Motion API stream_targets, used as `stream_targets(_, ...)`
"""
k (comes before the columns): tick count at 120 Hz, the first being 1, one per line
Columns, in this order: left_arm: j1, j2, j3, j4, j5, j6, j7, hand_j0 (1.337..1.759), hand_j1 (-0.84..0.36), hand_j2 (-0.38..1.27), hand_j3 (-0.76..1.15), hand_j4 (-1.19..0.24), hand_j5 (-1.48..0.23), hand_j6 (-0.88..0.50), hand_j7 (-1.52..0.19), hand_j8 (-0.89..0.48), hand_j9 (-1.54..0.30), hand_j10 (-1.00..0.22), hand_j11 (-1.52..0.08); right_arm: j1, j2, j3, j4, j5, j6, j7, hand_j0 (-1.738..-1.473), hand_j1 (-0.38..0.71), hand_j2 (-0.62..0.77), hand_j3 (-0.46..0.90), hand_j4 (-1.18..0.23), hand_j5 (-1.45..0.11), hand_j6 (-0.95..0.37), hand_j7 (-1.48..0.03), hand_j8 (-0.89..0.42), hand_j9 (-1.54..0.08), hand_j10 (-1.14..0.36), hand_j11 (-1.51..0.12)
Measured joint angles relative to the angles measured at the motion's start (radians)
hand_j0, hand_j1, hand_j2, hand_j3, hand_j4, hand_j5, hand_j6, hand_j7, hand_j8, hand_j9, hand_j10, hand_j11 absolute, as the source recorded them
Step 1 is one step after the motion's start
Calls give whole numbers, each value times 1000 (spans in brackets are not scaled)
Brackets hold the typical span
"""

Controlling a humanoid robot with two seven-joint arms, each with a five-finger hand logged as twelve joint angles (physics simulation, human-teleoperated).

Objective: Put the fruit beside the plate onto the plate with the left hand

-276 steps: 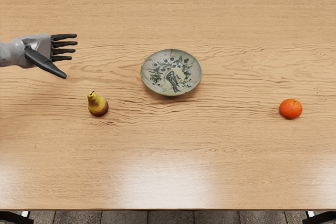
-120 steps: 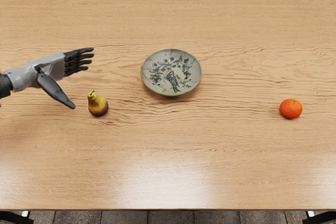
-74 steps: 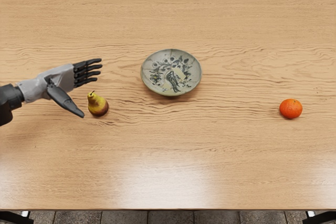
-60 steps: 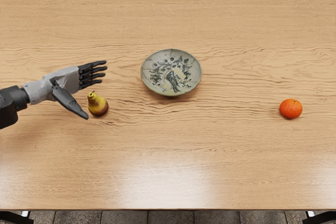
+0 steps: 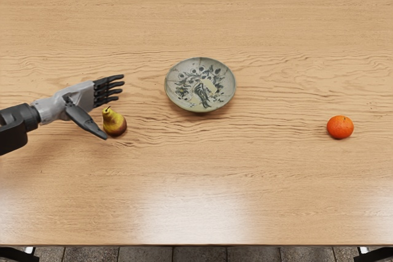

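Note:
A yellow-red pear [image 5: 114, 122] stands upright on the wooden table, left of the patterned grey plate [image 5: 200, 84]. My left hand [image 5: 105, 107] reaches in from the left edge and is open. Its thumb lies just in front of the pear's left side and its four dark fingers stretch out behind the pear's top. The hand brackets the pear without closing on it. An orange [image 5: 339, 127] lies far to the right, well away from the plate. Nothing lies on the plate.
The wooden table [image 5: 196, 182] fills the view, with a brick wall along the far edge. Wide bare wood lies between pear and plate and across the front.
My left hand has come down and rightward from the far left toward the pear, ending with thumb and fingers on either side of it. Pear, plate and orange have not moved.

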State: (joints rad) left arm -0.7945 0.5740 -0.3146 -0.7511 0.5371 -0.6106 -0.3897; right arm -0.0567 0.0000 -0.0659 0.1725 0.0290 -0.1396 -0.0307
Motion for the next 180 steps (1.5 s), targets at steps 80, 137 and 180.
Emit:
stream_targets(80,6,-8,20,-32,1,0,0,1658,349,3,0,-1,0,-2,0,-1,0,-1,0,0,0,0,0,0,0,0,-1658,-314,-6,0,-30,-38,-30,-38,-30,-38,-29,-38)
stream_targets(137,6,-14,19,-33,9,0,0,1658,221,24,0,-110,-141,-110,-141,-110,-141,-109,-140,0,0,0,0,0,0,0,-1658,-314,-6,0,-30,-38,-30,-38,-30,-38,-29,-38)
stream_targets(180,6,-14,22,-33,11,0,0,1658,91,47,0,-219,-282,-219,-282,-219,-282,-218,-282,0,0,0,0,0,0,0,-1658,-314,-6,0,-30,-38,-30,-38,-30,-38,-29,-38)
